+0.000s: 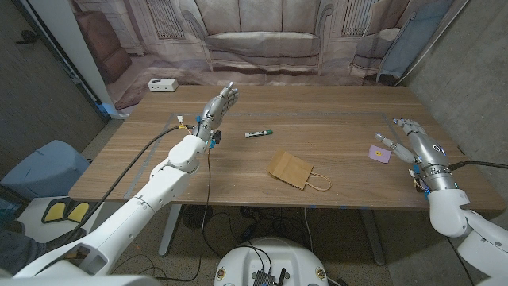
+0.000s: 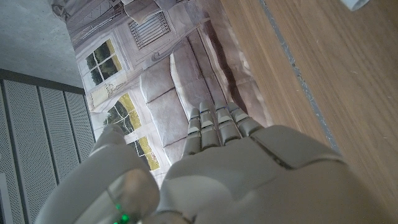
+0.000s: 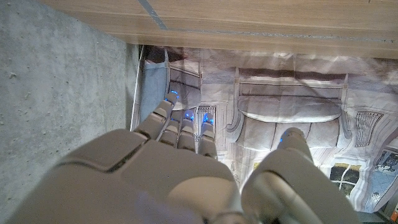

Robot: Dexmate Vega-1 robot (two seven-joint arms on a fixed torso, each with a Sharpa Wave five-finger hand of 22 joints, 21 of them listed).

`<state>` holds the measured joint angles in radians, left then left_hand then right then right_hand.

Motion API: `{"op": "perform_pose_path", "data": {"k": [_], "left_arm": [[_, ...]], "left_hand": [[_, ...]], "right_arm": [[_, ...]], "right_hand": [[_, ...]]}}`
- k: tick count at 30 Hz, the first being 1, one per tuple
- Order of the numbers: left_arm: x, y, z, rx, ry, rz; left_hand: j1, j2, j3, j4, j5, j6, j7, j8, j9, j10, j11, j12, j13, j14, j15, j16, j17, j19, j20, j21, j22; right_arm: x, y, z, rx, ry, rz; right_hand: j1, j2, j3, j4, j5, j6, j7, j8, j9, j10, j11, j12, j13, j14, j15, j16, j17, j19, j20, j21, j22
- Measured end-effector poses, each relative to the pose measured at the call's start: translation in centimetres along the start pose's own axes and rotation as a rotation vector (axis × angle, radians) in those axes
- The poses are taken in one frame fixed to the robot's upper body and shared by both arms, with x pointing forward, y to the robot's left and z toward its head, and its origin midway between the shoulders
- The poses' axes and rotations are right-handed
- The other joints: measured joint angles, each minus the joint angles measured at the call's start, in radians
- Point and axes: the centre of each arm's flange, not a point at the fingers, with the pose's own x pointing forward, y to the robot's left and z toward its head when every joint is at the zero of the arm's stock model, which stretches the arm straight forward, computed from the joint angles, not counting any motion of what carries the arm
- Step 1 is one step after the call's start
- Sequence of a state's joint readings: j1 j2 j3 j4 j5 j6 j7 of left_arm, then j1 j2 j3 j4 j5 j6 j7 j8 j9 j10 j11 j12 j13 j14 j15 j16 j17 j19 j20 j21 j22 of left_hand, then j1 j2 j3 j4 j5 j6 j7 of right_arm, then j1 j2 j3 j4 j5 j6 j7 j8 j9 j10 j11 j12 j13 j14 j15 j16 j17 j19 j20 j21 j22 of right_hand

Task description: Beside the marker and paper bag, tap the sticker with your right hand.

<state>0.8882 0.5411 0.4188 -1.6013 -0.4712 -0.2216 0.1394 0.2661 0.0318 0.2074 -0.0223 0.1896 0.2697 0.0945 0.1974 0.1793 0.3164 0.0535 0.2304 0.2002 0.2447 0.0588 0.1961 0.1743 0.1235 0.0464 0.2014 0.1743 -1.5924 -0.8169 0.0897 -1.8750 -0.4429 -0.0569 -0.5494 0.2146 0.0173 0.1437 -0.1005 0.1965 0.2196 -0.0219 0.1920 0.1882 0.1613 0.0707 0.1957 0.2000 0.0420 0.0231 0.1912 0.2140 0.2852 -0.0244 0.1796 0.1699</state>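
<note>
My right hand [image 1: 418,148] beside the sticker [image 1: 381,153]

Fingers spread wide, holding nothing; the sticker lies at its 9 o'clock on the bench [image 1: 333,119]. The marker [image 1: 259,133] and paper bag [image 1: 290,170] lie mid-bench; my left hand [image 1: 217,106] is open too.

1 marker [image 1: 259,133], 1 paper bag [image 1: 294,171], 1 pink sticker [image 1: 381,153], 1 white box [image 1: 162,85], 1 wooden table [image 1: 333,111].
</note>
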Motion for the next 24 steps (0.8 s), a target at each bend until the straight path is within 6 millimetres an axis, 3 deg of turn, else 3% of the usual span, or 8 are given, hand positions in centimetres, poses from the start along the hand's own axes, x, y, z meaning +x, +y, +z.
{"op": "perform_pose_path", "data": {"k": [4,8,19,21,24], "left_arm": [[-0.08,0.03,-0.12,-0.002,0.002,0.002],[-0.16,0.04,-0.24,-0.003,0.004,0.004],[-0.28,0.08,-0.38,-0.006,0.005,0.006],[-0.30,0.09,-0.40,-0.007,0.006,0.006],[-0.32,0.12,-0.43,-0.008,0.006,0.007]], "left_hand": [[0.000,0.000,0.000,0.000,0.000,0.000,0.000,0.000,0.000,0.000,0.000,0.000,0.000,0.000,0.000,0.000,0.000,0.000,0.000,0.000,0.000],[0.000,0.000,0.000,0.000,0.000,0.000,0.000,0.000,0.000,0.000,0.000,0.000,0.000,0.000,0.000,0.000,0.000,0.000,0.000,0.000,0.000],[0.000,0.000,0.000,0.000,0.000,0.006,-0.005,0.000,0.000,0.000,0.000,0.000,0.000,0.000,0.000,-0.004,0.000,0.000,0.000,0.000,0.000],[0.000,0.000,0.000,0.000,0.000,0.011,0.000,0.000,0.000,0.000,0.000,0.000,0.000,0.000,0.000,-0.004,0.000,0.000,0.000,0.000,0.000],[0.000,0.000,0.004,-0.004,0.000,0.011,0.000,0.000,0.000,0.000,0.000,0.000,0.000,0.000,0.000,-0.004,0.000,0.000,0.000,0.000,0.000]], "right_arm": [[0.23,-0.05,0.15,-0.021,0.003,0.015],[0.42,-0.09,0.11,-0.043,0.017,0.033],[0.74,-0.17,0.39,-0.083,0.040,0.074],[0.81,-0.20,0.54,-0.084,0.041,0.080],[0.92,-0.14,0.71,-0.088,0.047,0.098]], "right_hand": [[-0.005,-0.005,-0.003,-0.003,0.000,0.006,-0.006,0.000,0.000,-0.021,-0.007,-0.004,0.000,-0.024,0.009,-0.004,0.000,-0.034,0.009,-0.003,0.000],[-0.015,0.004,-0.007,0.002,0.000,0.039,-0.038,0.013,0.000,-0.056,-0.020,-0.007,0.000,-0.070,0.012,-0.007,0.000,-0.081,0.037,-0.003,0.000],[-0.032,0.013,-0.011,0.006,0.000,0.124,-0.076,0.025,-0.002,-0.111,-0.038,-0.011,0.000,-0.141,0.028,-0.006,0.000,-0.159,0.083,-0.003,0.000],[-0.032,0.013,-0.011,0.006,0.000,0.150,-0.081,0.031,-0.002,-0.155,-0.038,-0.015,0.000,-0.183,0.021,-0.011,0.000,-0.201,0.082,-0.003,0.000],[-0.051,0.023,-0.014,0.009,0.000,0.170,-0.080,0.020,-0.002,-0.266,-0.047,-0.023,0.000,-0.211,0.014,-0.014,0.000,-0.326,0.086,-0.010,0.005]]}}
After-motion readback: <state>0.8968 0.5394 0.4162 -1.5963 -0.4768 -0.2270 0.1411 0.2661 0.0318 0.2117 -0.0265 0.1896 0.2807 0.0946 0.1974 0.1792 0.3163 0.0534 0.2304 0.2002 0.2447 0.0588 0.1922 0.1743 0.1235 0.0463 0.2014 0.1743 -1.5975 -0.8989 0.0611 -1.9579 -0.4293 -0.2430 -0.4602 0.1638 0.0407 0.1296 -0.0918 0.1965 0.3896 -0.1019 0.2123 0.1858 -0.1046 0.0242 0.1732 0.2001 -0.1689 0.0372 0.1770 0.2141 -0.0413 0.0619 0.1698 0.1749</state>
